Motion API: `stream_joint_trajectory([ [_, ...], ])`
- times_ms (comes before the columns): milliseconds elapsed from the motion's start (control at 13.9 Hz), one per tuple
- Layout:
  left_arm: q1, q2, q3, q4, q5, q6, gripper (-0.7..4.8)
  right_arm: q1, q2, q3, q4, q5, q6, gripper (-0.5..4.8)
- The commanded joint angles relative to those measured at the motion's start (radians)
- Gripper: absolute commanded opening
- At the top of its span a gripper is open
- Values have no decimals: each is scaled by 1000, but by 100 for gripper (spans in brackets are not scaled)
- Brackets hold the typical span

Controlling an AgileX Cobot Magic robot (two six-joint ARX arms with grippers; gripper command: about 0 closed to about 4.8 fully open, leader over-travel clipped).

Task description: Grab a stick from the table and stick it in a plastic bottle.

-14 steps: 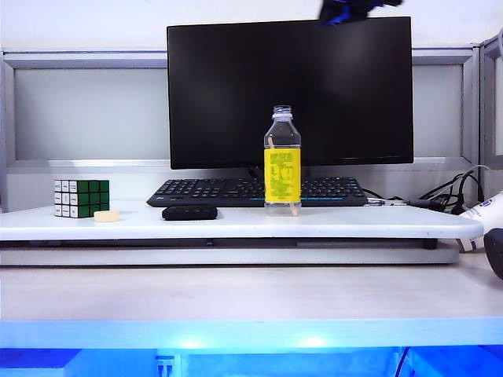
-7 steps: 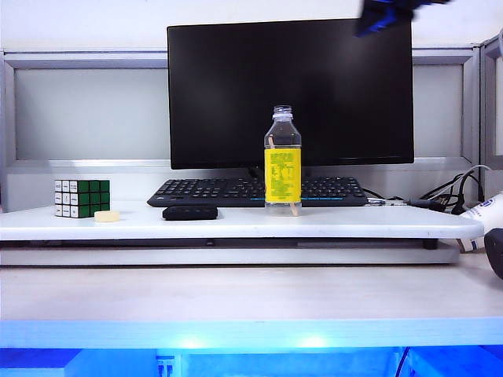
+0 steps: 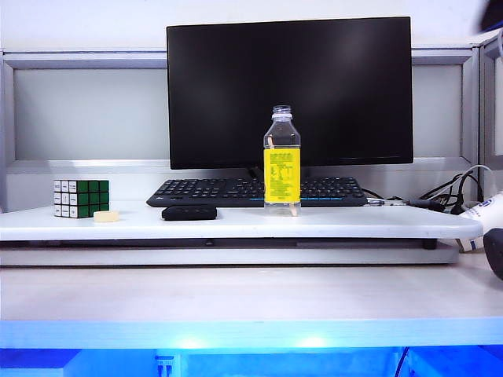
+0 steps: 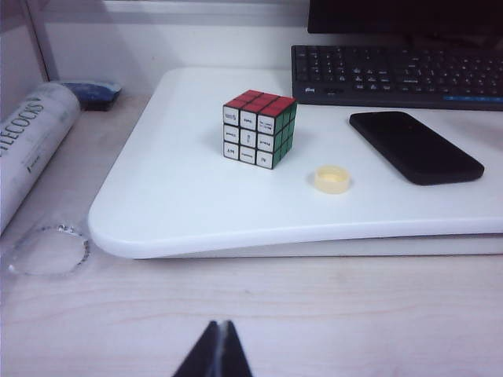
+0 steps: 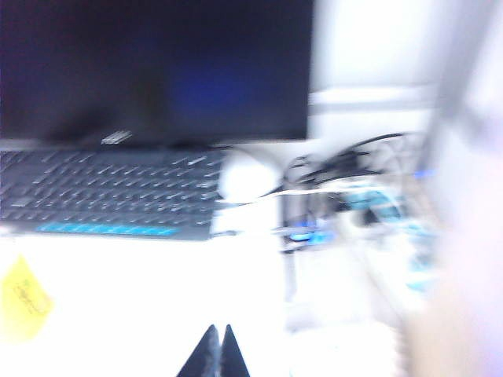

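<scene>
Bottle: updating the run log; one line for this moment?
bottle upright on shelf; left gripper shut, empty, above table; right gripper shut, empty

The front camera faces my desk level; my wrist cameras look low toward the keyboard (image 4: 397, 75), which all share

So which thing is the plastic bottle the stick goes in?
Find the big black monitor and the keyboard under it. On the white shelf right in front of the keyboard stands the plastic bottle: clear, uncapped, the only upright thing there and the only one with a bright yellow label.
</scene>
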Motion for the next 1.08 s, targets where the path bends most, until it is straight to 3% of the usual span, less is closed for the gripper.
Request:
stream_joint_trajectory([
  [72,0,1,1,-25,-16,18,-6,12,-132,-135,-10,-43,43,-3],
  [433,0,1,1,-44,-82,31,-6,16,-319,-386,4,-7,51,-3],
  [1081,0,0,1,-83,-81,41,-6,16,-581,-593,-17,-17,51,-3],
])
